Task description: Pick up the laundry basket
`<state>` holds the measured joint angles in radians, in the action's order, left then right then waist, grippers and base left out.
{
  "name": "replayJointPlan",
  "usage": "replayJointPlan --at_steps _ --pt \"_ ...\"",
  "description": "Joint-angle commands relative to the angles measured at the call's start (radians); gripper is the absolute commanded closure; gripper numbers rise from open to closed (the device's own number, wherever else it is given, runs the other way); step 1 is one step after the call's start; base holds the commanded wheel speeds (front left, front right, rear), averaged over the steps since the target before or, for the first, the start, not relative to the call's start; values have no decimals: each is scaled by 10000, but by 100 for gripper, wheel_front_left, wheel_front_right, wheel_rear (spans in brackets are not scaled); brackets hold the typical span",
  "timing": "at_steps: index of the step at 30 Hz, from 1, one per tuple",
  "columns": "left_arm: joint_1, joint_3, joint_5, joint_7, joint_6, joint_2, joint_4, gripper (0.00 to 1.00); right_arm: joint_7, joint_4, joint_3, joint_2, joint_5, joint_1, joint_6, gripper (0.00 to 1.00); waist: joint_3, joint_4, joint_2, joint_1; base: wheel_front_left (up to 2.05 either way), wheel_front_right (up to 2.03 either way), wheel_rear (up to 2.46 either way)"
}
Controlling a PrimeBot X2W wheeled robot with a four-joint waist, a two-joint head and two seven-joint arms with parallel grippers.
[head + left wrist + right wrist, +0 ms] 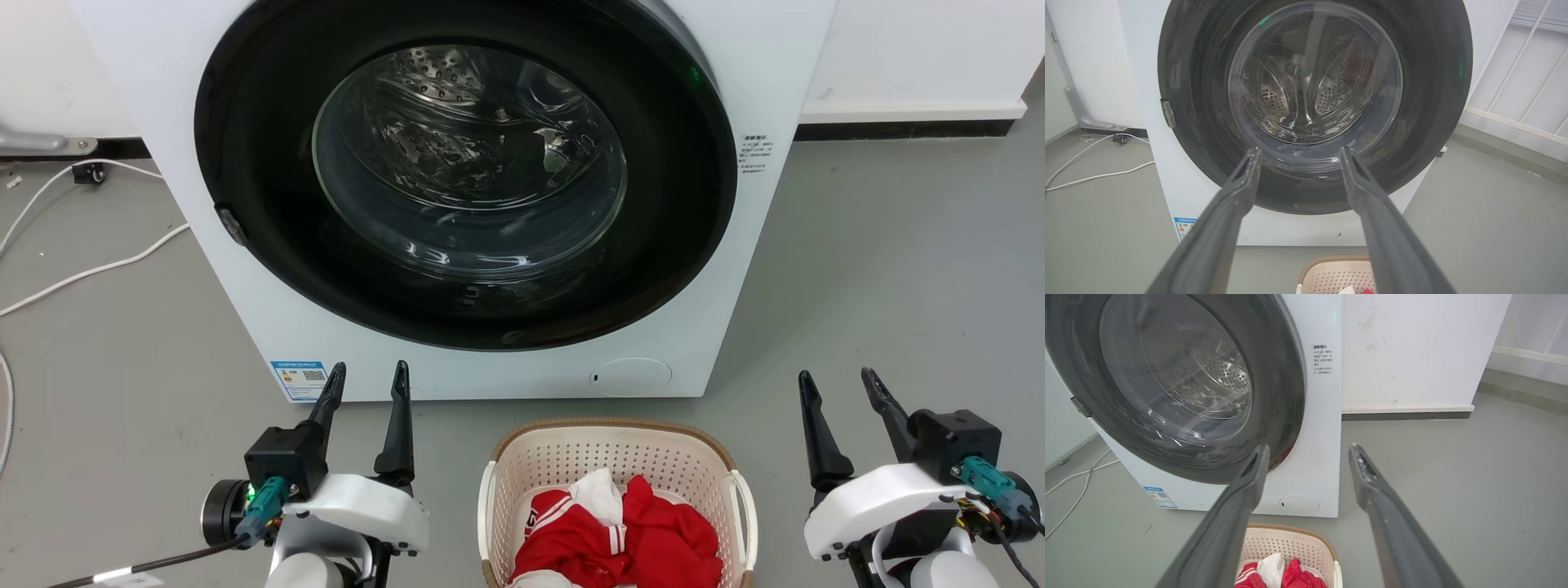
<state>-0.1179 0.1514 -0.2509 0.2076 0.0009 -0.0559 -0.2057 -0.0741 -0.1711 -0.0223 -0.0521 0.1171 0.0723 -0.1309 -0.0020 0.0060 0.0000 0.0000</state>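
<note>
The laundry basket [522,453] stands on the floor at the bottom centre of the head view, cream perforated plastic with a brown rim and white side handles. Red and white clothes [620,535] lie inside it. Its far rim shows low in the left wrist view, basket [1331,273], and in the right wrist view, basket [1306,543]. My left gripper [369,376] hovers open to the basket's left, holding nothing. On the basket's right my right gripper [839,382] is open too, fingers pointing toward the washer. Neither gripper touches the basket.
A white front-loading washing machine [245,310] with a dark round door [465,171] stands right behind the basket. White cables [90,269] trail over the grey floor at the left. A white wall with a dark skirting [906,129] runs at the back right.
</note>
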Motion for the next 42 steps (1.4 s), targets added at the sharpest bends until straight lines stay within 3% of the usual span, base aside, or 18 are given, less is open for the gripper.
replayJointPlan --at_steps 1,27,42 --pt "-161 38 241 107 42 -39 9 0 -32 46 20 17 -250 25 3 0 7 -10 0 0 0 0 0" --pt "-66 200 1683 595 171 20 -131 0 -209 40 71 28 -1499 -126 3 0 85 -49 0 0 0 0 0" --pt "-95 178 1450 602 138 46 -247 0 -260 -67 15 28 -1222 -18 3 0 155 -53 0 0 0 0 0"
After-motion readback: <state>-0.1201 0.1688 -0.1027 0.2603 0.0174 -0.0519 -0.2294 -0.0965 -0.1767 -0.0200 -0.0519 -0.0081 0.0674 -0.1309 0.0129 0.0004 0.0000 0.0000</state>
